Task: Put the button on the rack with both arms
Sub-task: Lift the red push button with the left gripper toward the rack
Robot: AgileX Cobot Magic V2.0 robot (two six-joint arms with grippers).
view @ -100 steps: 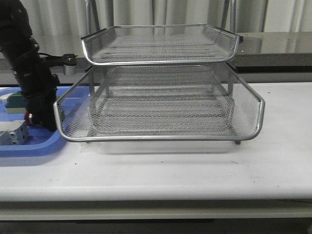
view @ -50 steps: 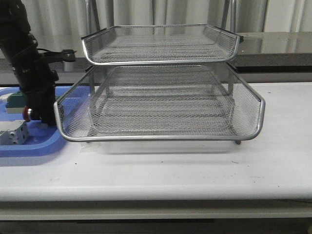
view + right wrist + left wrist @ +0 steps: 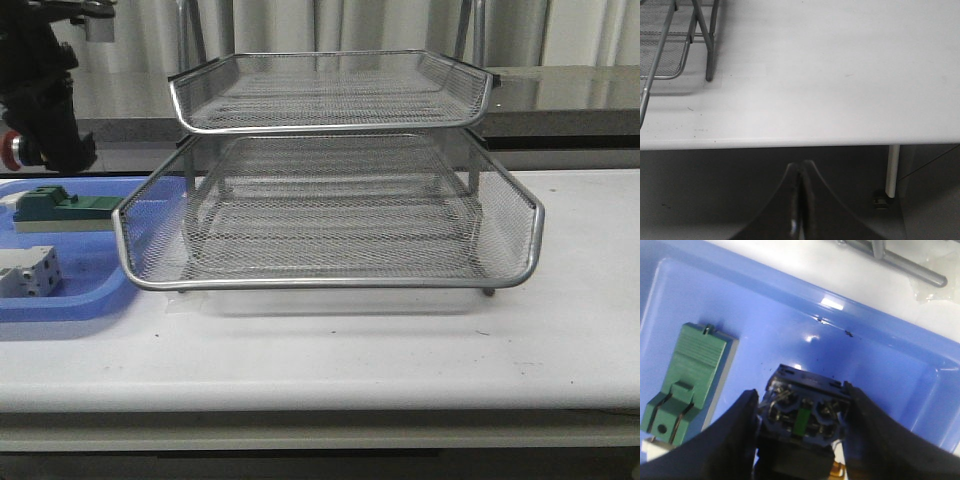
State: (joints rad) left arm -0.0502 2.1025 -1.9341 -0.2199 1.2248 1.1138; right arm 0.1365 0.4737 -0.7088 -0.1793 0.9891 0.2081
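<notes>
Lying empty in the foreground, the rack [image 3: 330,215] awaits the button [image 3: 802,417], which is clamped between the left gripper [image 3: 800,440] fingers above the blue tray [image 3: 60,300]; clearance over the wire rim should be kept. The right gripper [image 3: 800,200] is closed, empty.

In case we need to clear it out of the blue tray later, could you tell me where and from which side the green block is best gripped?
Grip the green block across its two long, straight sides, near the middle, coming down from above: it lies flat in the blue tray, and its top is stepped. The left pincer is occupied, shut on the button.
</notes>
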